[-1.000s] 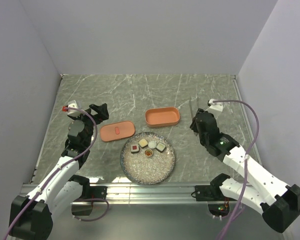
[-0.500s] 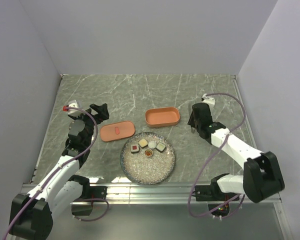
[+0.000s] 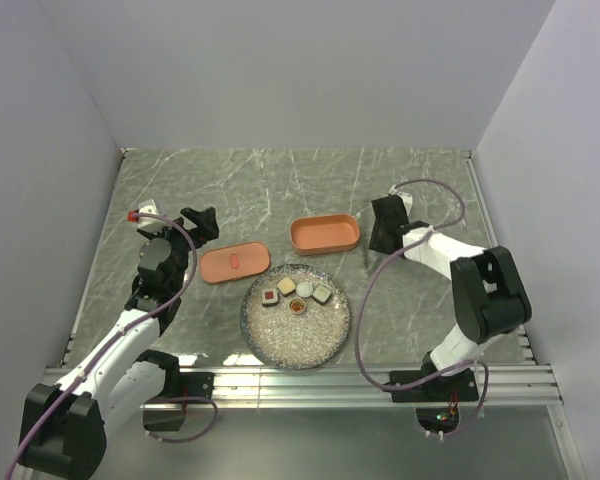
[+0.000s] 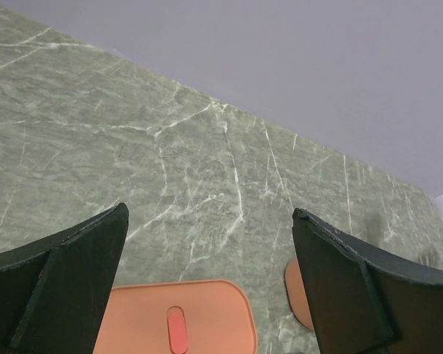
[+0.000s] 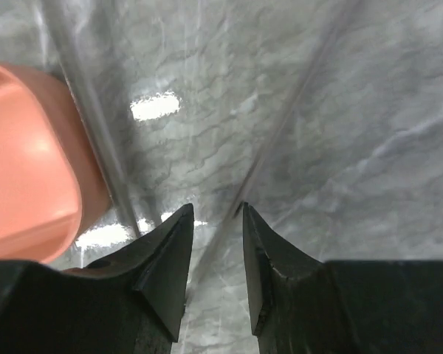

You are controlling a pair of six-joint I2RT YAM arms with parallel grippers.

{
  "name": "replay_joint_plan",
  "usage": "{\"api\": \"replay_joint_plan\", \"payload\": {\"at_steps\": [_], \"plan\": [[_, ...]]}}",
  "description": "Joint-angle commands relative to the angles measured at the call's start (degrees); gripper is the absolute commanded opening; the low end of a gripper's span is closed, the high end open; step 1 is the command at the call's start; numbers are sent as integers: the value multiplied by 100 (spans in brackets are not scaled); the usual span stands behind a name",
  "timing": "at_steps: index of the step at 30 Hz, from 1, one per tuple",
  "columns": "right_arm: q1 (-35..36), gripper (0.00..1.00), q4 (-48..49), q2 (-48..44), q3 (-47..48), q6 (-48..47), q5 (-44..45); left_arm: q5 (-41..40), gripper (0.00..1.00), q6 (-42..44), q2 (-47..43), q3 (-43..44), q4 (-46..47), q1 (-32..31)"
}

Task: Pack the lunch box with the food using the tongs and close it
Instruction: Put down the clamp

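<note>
Tongs (image 5: 280, 125) at my right hand (image 5: 216, 212) — beside the lunch box (image 3: 325, 246)
My right hand is partly open at the tongs, one arm running between my fingers and the other just beside the box's right end. My left hand (image 4: 208, 214) hangs wide open above the lid (image 3: 234, 263) on the worktop (image 3: 180, 190) — the food (image 3: 295, 292) sits on the plate (image 3: 296, 340).

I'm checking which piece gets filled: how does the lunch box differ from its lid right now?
The lunch box has raised walls and an empty hollow; the lid is flat. The lid carries a small red mark; the lunch box shows none. The lunch box lies behind the plate, toward the right; the lid lies by the plate's left rear. Both are salmon-orange, oblong with rounded ends, and neither touches the other.
</note>
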Motion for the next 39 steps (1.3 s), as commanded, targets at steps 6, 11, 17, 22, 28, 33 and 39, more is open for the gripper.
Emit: {"api": "replay_joint_plan", "payload": {"at_steps": [6, 11, 17, 22, 28, 33, 39], "plan": [[-51, 41, -680, 751, 743, -73, -281, 97, 99, -61, -93, 13, 248, 22], [-42, 48, -460, 365, 427, -38, -264, 132, 99, -61, -58, 13, 301, 22], [-42, 52, -232, -312, 154, 103, -175, 158, 99, -61, 30, 40, 319, 22], [-33, 54, -187, -472, 118, 120, -237, 141, 100, -52, -32, 22, 310, 22], [-42, 54, -328, 90, 294, 155, -290, 158, 99, -70, -76, 13, 301, 22], [-68, 54, -443, 302, 391, 164, -263, 150, 99, -61, -76, 4, 292, 22], [-174, 47, -504, 601, 610, 129, -334, 123, 100, -61, -93, 4, 266, 22]]}}
